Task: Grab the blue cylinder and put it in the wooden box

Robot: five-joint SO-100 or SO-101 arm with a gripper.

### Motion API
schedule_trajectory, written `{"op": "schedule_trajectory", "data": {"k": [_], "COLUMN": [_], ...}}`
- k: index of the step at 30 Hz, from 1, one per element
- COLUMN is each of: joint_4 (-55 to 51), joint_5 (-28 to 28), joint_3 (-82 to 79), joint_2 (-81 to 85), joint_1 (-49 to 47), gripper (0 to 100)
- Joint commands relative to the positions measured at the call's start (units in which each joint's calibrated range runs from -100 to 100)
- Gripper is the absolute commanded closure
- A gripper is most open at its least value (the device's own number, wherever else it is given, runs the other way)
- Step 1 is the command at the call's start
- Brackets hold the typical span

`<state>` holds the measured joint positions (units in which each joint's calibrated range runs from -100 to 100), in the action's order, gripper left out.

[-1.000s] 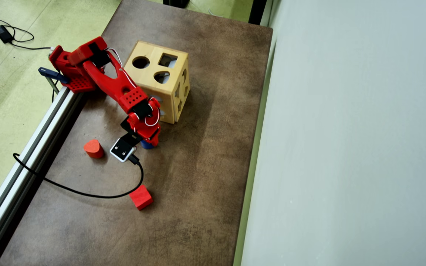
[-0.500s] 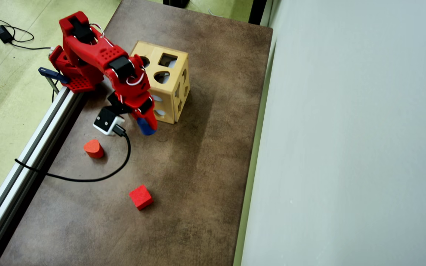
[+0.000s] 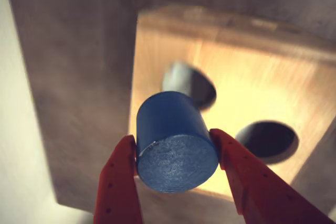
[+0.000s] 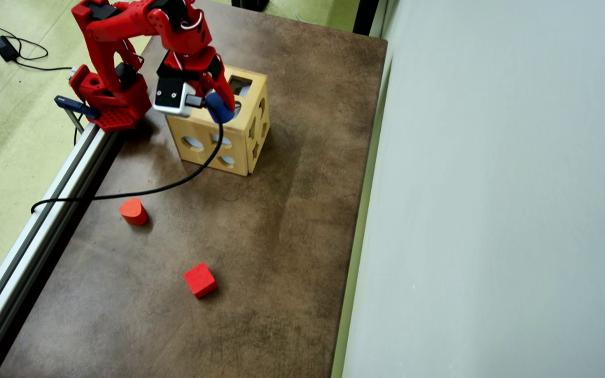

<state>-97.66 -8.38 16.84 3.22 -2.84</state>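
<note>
My gripper [image 3: 176, 153] is shut on the blue cylinder [image 3: 176, 142], one red finger on each side of it. The cylinder's flat round end faces the wrist camera. Behind it is the top of the wooden box [image 3: 252, 77], with a teardrop-shaped hole just beyond the cylinder and a second dark hole to the right. In the overhead view the gripper [image 4: 218, 105] holds the blue cylinder [image 4: 220, 108] in the air above the wooden box [image 4: 239, 142], over the top face with its cut-outs.
A red-orange rounded block [image 4: 133, 210] and a red cube [image 4: 200, 280] lie on the brown table [image 4: 292, 236]. A black cable [image 4: 139, 191] trails from the wrist camera across the table to the metal rail [image 4: 29, 247] at the left edge.
The arm has risen from the table with the blue cylinder and swung back, from beside the box's front face to above its top.
</note>
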Motion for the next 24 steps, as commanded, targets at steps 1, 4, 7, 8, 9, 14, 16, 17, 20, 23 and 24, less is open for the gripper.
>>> {"op": "schedule_trajectory", "data": {"k": [1,4,7,8,9,14,16,17,20,23,24], "joint_4": [-0.7,-0.7,-0.7,-0.7,-0.7,-0.7,-0.7,-0.7,-0.7,-0.7,-0.7], "joint_5": [0.1,0.1,0.1,0.1,0.1,0.1,0.1,0.1,0.1,0.1,0.1], "joint_3": [-3.4,-7.6,-12.5,-14.3,-16.2,-24.7,-27.8,-29.0,-31.7,-32.5,-32.6], "joint_2": [7.1,10.8,14.4,15.6,16.9,23.8,26.5,27.9,31.6,32.9,32.9], "joint_1": [-5.4,-7.6,-8.8,-8.8,-8.8,-8.6,-8.2,-8.1,-8.0,-7.9,-7.9], "gripper": [93,93,93,93,93,93,93,93,93,93,93]}}
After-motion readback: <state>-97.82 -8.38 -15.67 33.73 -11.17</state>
